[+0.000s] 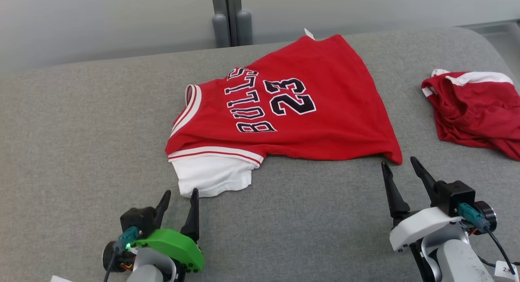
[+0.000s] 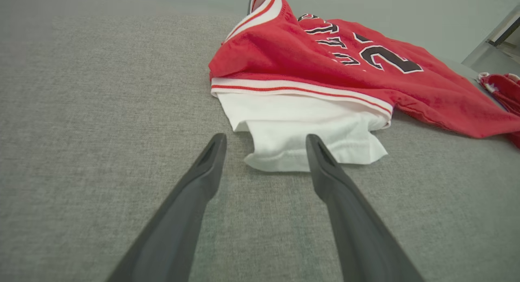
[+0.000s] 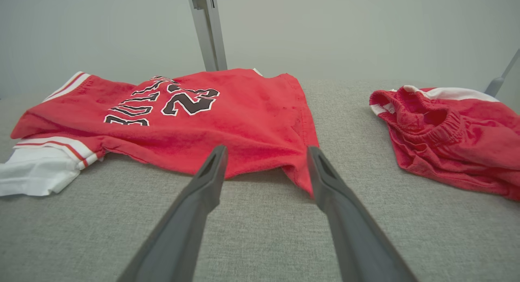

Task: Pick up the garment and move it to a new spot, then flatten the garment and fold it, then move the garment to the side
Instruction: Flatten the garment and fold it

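Left gripper [image 1: 180,192] sits at the lower left of the head view with its two dark fingers spread wide and nothing between them. In the left wrist view the left gripper [image 2: 265,136] points at the white sleeve [image 2: 300,131], and one fingertip overlaps the sleeve's near edge; I cannot tell whether it touches the cloth. Right gripper [image 1: 398,163] stands at the lower right of the head view, likewise fully spread and holding nothing, with its tips just below the garment's lower right corner. In the right wrist view the right gripper [image 3: 267,148] frames that red hem corner between its fingers, and I cannot confirm contact there either. I see the garment [image 1: 308,123] lying at the centre of the head view on the grey fabric surface [image 1: 81,131], turned sideways so that the "BULLS 23" lettering reads along the vertical. Its striped collar is toward the left of the frame, its white sleeve [image 1: 211,176] at the lower left, and a small white tag [image 1: 309,33] at the top edge. The body lies mostly flat, with the sleeve rumpled. I also see the red shorts [image 1: 475,111] bunched at the right edge of the frame, well apart from the garment. A grey post [image 1: 229,18] rises behind the surface at top centre.
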You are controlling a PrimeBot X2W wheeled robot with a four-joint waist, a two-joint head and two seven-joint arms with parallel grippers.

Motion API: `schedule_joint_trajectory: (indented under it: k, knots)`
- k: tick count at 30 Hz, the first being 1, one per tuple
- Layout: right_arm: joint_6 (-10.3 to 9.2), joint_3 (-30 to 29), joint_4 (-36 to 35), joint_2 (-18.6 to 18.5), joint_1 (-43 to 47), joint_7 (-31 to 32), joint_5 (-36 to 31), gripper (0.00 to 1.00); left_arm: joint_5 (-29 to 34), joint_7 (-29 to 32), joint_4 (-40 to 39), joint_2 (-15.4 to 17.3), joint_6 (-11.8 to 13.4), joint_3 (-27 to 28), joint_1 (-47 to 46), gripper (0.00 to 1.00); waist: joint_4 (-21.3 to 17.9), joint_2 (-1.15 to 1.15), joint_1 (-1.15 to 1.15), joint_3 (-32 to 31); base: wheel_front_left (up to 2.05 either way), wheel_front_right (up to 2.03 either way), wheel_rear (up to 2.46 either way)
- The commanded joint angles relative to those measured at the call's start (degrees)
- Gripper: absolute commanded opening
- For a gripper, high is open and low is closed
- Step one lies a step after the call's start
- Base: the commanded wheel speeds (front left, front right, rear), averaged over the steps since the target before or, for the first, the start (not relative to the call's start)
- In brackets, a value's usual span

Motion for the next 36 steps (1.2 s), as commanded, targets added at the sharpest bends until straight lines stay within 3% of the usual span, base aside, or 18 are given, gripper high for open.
schedule_joint_trajectory:
  k: [1, 9, 15, 16, 18, 21, 26, 29, 36]
  knots:
    - [-0.09, -0.22, -0.21, -0.18, -0.70, -0.25, -0.41, 1.00, -0.43, -0.01, 0.65, 0.18, -0.28, 0.37, -1.55, 1.00, -1.64, 0.00, 0.00, 2.51, 0.00, 0.00, 0.00]
    - [-0.09, -0.81, -0.04, -0.19, -1.68, -0.25, -0.48, 1.00, -2.56, -0.01, 3.19, 0.18, -0.66, -0.62, -4.38, 1.00, -2.57, 0.00, 0.00, 4.06, 0.00, 0.00, 0.00]
    - [-0.09, -2.04, 0.38, -0.19, -2.18, -0.25, -0.98, 1.00, -4.38, 0.00, -0.32, 0.20, -0.72, -3.01, -4.07, 0.97, -2.41, 0.00, 0.00, 4.01, 0.00, 0.00, 0.00]
    - [-0.09, -2.29, 0.52, -0.18, -2.21, -0.25, -1.15, 1.00, -4.58, 0.00, -0.64, 0.20, -0.72, -3.23, -3.95, 0.87, -2.34, 0.00, 0.00, 3.97, 0.00, 0.00, 0.00]
    - [-0.09, -2.96, 1.01, -0.18, -2.28, -0.25, -1.67, 1.00, -4.76, -0.01, -1.17, 0.20, -0.71, -3.80, -3.72, 0.49, -2.21, 0.00, 0.00, 3.88, 0.00, 0.00, 0.00]
    - [-0.09, -4.25, 2.09, -0.20, -2.75, -0.25, -2.16, 1.00, -5.32, 0.00, -1.82, 0.20, -0.72, -4.49, -3.45, 0.31, -1.99, 0.00, 0.00, 3.75, 0.00, 0.00, 0.00]
    - [-0.09, -7.15, 5.86, -0.16, -4.91, -0.25, -2.61, 1.00, -5.91, -0.01, -3.81, 0.20, -0.72, -4.62, -2.49, 0.15, -1.46, 0.00, 0.00, 3.72, 0.00, 0.00, 0.00]
    - [-0.09, -8.23, 9.73, -0.18, -7.18, -0.25, -2.62, 1.00, -5.79, -0.01, -5.49, 0.20, -0.72, -4.28, -1.80, 0.00, -0.83, 0.00, 0.00, 3.90, 0.00, 0.00, 0.00]
    - [-0.09, -10.32, 20.89, -0.17, -14.48, -0.25, -5.57, 1.00, -3.95, -0.01, -9.02, 0.35, -0.72, -1.41, -0.49, 0.00, 0.78, 0.00, 0.00, 4.66, 0.00, 0.00, 0.00]
